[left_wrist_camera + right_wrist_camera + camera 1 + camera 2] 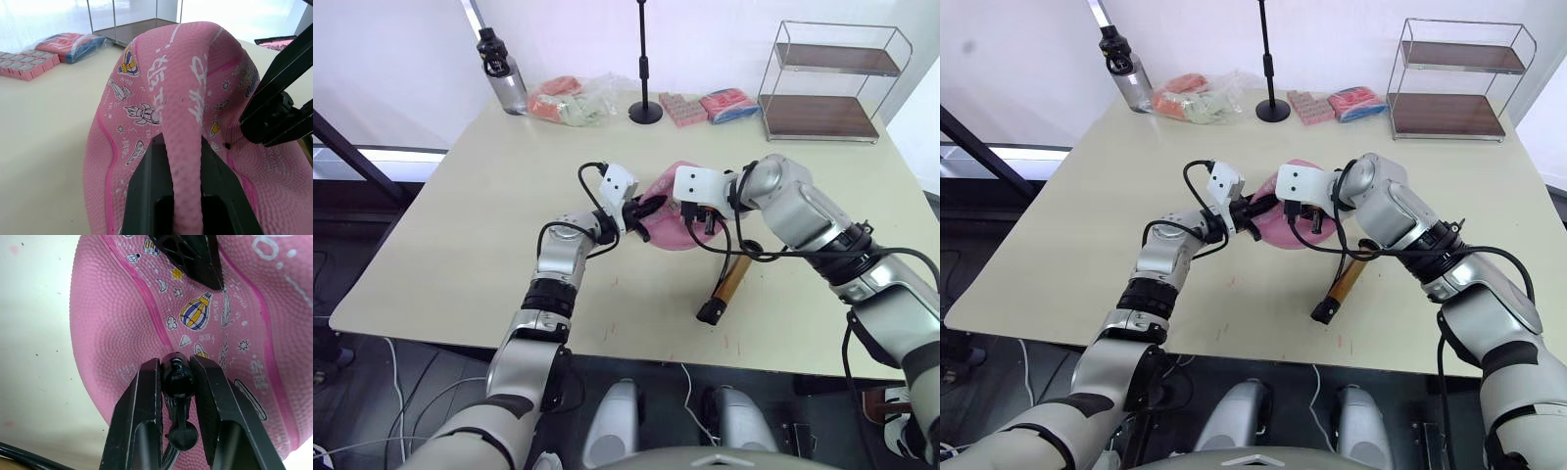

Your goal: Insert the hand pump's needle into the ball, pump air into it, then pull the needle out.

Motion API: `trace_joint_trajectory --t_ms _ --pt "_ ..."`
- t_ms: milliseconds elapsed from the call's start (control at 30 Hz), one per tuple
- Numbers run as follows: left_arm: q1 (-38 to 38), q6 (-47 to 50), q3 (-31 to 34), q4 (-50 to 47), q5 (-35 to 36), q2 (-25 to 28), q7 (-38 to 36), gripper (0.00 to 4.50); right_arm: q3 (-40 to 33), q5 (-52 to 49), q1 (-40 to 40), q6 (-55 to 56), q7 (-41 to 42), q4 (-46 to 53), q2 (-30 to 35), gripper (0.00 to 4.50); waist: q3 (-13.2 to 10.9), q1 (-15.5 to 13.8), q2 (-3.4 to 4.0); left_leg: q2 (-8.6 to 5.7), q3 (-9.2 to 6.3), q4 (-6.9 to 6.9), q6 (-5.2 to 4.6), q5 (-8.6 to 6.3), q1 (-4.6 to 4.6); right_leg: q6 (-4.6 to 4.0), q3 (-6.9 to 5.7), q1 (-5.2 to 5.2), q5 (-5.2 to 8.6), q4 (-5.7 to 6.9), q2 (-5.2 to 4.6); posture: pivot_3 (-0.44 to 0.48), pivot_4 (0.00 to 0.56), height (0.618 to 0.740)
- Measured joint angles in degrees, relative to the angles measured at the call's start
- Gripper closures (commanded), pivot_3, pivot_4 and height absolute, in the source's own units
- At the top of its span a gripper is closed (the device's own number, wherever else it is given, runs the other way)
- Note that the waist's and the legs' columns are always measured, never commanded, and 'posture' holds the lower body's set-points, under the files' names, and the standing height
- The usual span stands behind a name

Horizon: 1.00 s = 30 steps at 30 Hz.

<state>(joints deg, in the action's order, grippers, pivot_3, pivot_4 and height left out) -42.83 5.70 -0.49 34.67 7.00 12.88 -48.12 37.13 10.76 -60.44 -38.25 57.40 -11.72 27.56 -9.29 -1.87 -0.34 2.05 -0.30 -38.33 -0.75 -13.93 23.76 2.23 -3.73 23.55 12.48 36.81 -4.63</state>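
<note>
The ball [668, 220], pink and partly flattened, is found near the middle of the table [460, 225], between the two grippers. A raised fold of its rubber is pinched between the fingers of the left gripper [178, 161], which are closed on that ridge from the side of the table's left edge. The needle [177, 377], by its small black fitting, is clamped between the fingers of the right gripper [177, 369], and it is held just at the ball's skin.

In the left wrist view the fitting's tip is seen close beside the dark valve dot [227, 145]; whether the pin is already entered cannot be told. The needle's long axis is judged to run along the right gripper's fingers, pointed into the ball's surface and roughly toward the left gripper. The valve is thus reached by the right arm, while the ball is steadied by the left.

The hand pump [727, 285] is laid on the table nearer the front edge, to the right of the ball, its long axis slanted from the ball's side toward the front edge, with its thin black hose [720, 247] looped back up to the right gripper.
</note>
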Motion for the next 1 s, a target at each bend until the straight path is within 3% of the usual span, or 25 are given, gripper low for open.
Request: trace_joint_trajectory --t_ms 367,533,1000 --pt "-0.8 0.2 0.3 2.0 0.0 0.0 1.0 4.5 -0.7 4.0 0.4 2.7 -0.1 -5.0 -3.6 4.1 0.3 0.4 0.04 0.01 -0.02 -0.07 0.01 0.01 -0.16 0.0 0.01 -0.15 0.0 0.07 0.01 0.0 0.15 0.74" --pt "-1.0 0.7 0.5 3.1 -0.1 0.0 1.7 4.5 -2.2 5.1 0.3 4.5 -1.2 -10.3 -6.8 4.1 0.4 1.0 0.06 0.01 0.06 0.01 0.01 -0.02 -1.06 0.21 0.06 -0.94 0.17 -0.01 -0.01 0.0 0.15 0.74" --pt "-1.0 1.8 0.6 4.3 -0.1 0.0 2.3 4.5 -3.4 7.9 0.0 8.6 -2.9 -19.8 -11.5 4.1 1.3 1.5 -0.72 -0.58 1.82 0.01 -0.96 -0.64 -1.99 0.88 2.76 -0.97 0.18 -0.03 -0.33 0.0 0.15 0.74"
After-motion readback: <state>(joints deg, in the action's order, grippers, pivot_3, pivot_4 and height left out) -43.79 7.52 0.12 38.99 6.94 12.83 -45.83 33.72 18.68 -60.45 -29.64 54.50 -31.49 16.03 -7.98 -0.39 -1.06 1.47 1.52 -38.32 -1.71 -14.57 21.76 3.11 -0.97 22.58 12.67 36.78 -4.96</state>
